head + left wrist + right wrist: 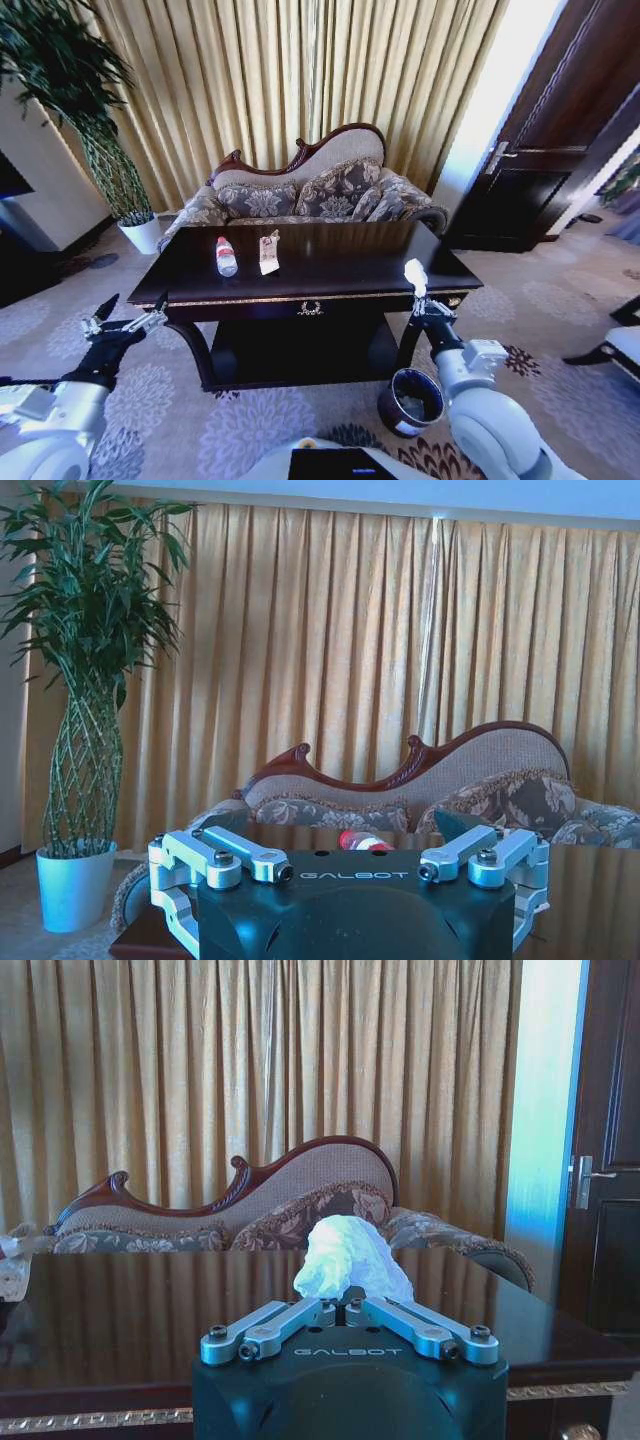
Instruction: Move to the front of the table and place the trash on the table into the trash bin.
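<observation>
Tissue (pixel 350 1256), crumpled white, clenched in right gripper (pixel 415 288) at the table (pixel 340 268) front edge; next move, by my reckoning, lowering it into the trash bin (pixel 411 400) on the carpet below. Left gripper (pixel 128 323) spread, idle off the left corner. Bottle (pixel 226 256) and wrapper (pixel 269 251) remain on top.

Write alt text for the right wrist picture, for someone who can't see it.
The robot's right tool pinches a crumpled white tissue above the dark glossy table. Behind stand a patterned sofa, gold curtains and a dark door.
</observation>
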Tool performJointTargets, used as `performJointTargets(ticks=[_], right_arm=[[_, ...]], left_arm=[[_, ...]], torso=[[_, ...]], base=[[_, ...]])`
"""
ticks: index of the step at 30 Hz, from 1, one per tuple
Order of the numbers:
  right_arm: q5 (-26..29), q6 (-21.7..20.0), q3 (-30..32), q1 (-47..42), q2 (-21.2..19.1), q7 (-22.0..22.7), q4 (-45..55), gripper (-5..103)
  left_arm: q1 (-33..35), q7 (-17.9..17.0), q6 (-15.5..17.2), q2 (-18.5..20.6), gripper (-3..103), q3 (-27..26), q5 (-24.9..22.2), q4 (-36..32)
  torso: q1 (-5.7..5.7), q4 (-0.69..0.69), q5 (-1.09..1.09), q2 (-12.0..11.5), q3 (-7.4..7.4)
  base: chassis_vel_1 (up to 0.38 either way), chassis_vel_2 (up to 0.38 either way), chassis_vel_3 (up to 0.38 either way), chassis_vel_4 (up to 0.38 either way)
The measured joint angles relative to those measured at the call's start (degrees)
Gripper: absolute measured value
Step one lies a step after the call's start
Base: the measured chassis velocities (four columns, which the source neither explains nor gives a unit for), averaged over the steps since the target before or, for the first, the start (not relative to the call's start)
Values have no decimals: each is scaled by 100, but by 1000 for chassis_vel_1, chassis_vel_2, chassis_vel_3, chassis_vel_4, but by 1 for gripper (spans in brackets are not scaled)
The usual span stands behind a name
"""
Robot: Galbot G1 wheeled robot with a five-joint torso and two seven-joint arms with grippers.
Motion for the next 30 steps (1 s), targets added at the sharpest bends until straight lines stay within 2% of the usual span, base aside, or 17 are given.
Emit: performJointTargets(ticks=[10, 15, 18, 21, 23, 24, 27, 29, 30], right_arm=[[-15, 107, -220, 233, 51, -96, -567, 0], [199, 145, -237, 456, 61, -169, -1721, 0], [214, 365, -248, 707, 46, -266, -2783, 0], [231, 430, -279, 811, 44, -295, -3237, 0], [47, 628, -355, 978, 77, -425, -4042, 0], [47, 628, -355, 978, 77, -425, -4042, 0], [-447, 1061, -466, 1252, 169, -739, -5179, 0], [-452, 1079, -484, 1288, 179, -765, -5316, 0], [-453, 1113, -541, 1379, 211, -833, -5685, 0]], left_arm=[[-8, -10, 9, -31, 100, -33, 6, 0], [12, -4, -9, -112, 100, -28, 59, 0], [40, 10, -60, -154, 100, -30, 97, 0], [50, 14, -72, -168, 100, -33, 107, 0], [56, 13, -78, -188, 100, -39, 110, 0], [56, 13, -78, -188, 100, -39, 110, 0], [54, 11, -79, -197, 100, -40, 110, 0], [54, 11, -79, -197, 100, -40, 109, 0], [51, 10, -79, -196, 100, -35, 108, 0]], torso=[[-1, 0, 0, 0, 0], [-1, 0, 0, 1, -1], [1, 1, 1, -2, 2], [3, 1, 2, -3, 2], [3, -1, 1, -2, 2], [3, -1, 1, -2, 2], [0, 0, 0, -1, 0], [0, 0, 0, -1, 0], [0, 0, 0, -1, 0]], base=[[110, -102, -106, 111], [13, -13, -18, 11], [0, 0, 0, 0], [0, 0, 0, 0], [0, 0, 0, 0], [0, 0, 0, 0], [0, 0, 0, 0], [0, 0, 0, 0], [0, 0, 0, 0]])
